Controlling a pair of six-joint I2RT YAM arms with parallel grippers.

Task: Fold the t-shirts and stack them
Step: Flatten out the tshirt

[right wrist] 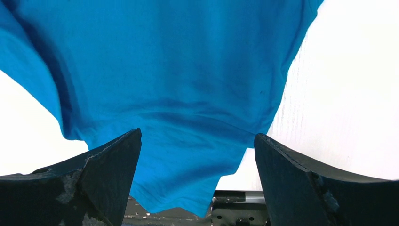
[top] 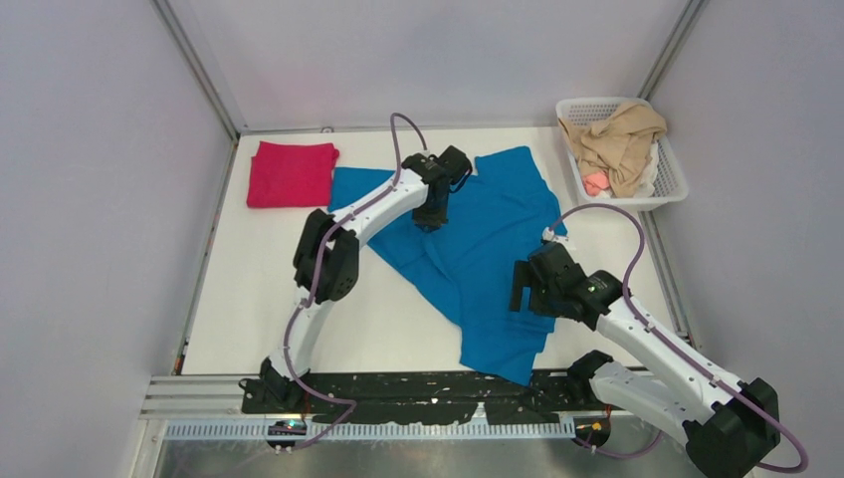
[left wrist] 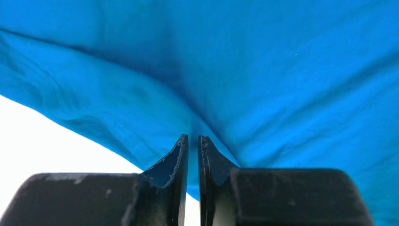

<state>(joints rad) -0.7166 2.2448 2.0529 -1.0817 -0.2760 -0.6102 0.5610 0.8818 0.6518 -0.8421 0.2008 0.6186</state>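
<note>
The left tool (top: 430,217) is closed to a hairline slit, its two thin black fingers (left wrist: 181,155) holding nothing above the blue t-shirt (top: 488,239). In the left wrist view, soft creases run across the cloth (left wrist: 263,70). The right tool (top: 522,289) stands spread wide and holds nothing. Its scuffed, wedge-shaped fingers (right wrist: 113,165) frame the shirt's near part (right wrist: 179,80), and whether they touch the cloth cannot be told.

The blue t-shirt lies spread but crooked over the middle of the white desk (top: 388,329). It is thin, matte and lightly rumpled, and its near corner reaches the black rail (top: 398,383) at the desk's near edge. The crimson t-shirt (top: 291,174) sits at the far left as a neat, flat rectangle (just beside the blue one's far left edge). A white lattice plastic basket (top: 677,189) at the far right holds a crumpled beige cloth (top: 617,139).
</note>
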